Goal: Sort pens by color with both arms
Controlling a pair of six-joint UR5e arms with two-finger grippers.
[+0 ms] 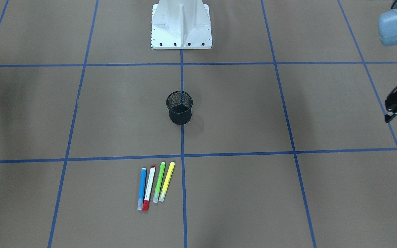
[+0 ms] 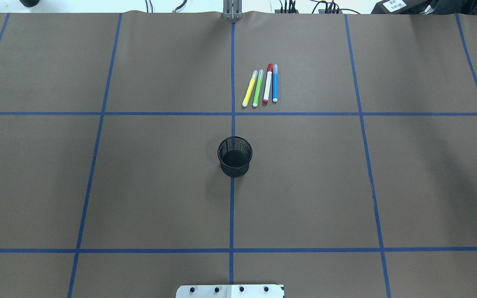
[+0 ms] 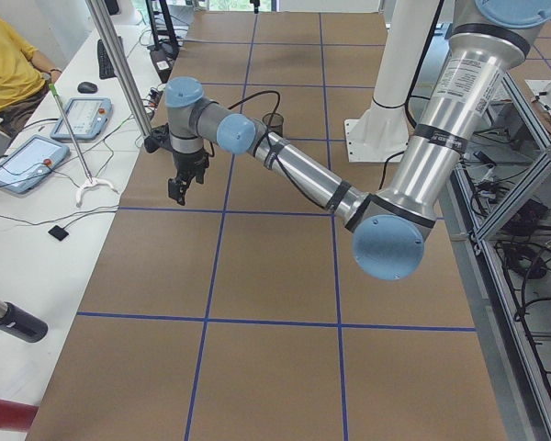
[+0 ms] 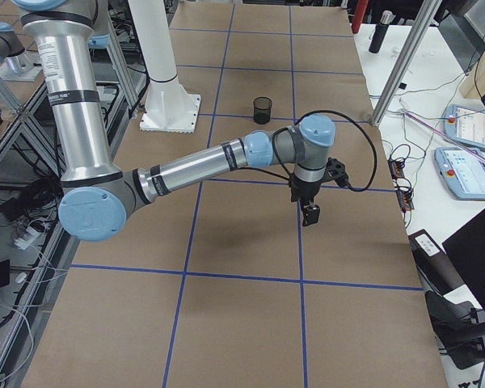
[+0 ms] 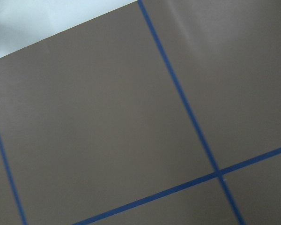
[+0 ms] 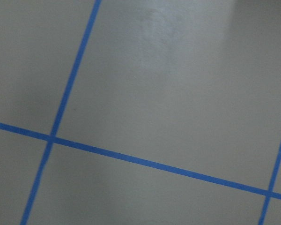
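In the front-facing view, four pens are seen lying side by side on the brown table [image 1: 240, 110]. They lie on the far side of the black mesh cup [image 1: 179, 107] from the white pedestal base [image 1: 181, 24], just to the robot's right of the centre tape line. They are the blue pen [image 1: 142, 188], the red-capped white pen [image 1: 149, 187], the green pen [image 1: 159, 182] and the yellow pen [image 1: 166, 181]. The left gripper [image 1: 389, 117] is cut by the frame edge, far out on the robot's left. Its jaws are wide open.

In the overhead view, the row is read from left to right as yellow, green, red-capped white and blue, each just beside the next. The cup is stood upright on the centre line, between the pens and the base.

In the exterior left view, the left arm [image 3: 303, 175] is stretched over the table, its gripper pointed down above the paper. A person [image 3: 9, 64] is seated at the side bench.

In the exterior right view, the right arm [image 4: 202, 166] is stretched out likewise. The right gripper [image 4: 310, 217] is hung pointing down, and its jaws are wide open.

In both wrist views, brown paper and blue tape lines [image 5: 178, 89] are shown.
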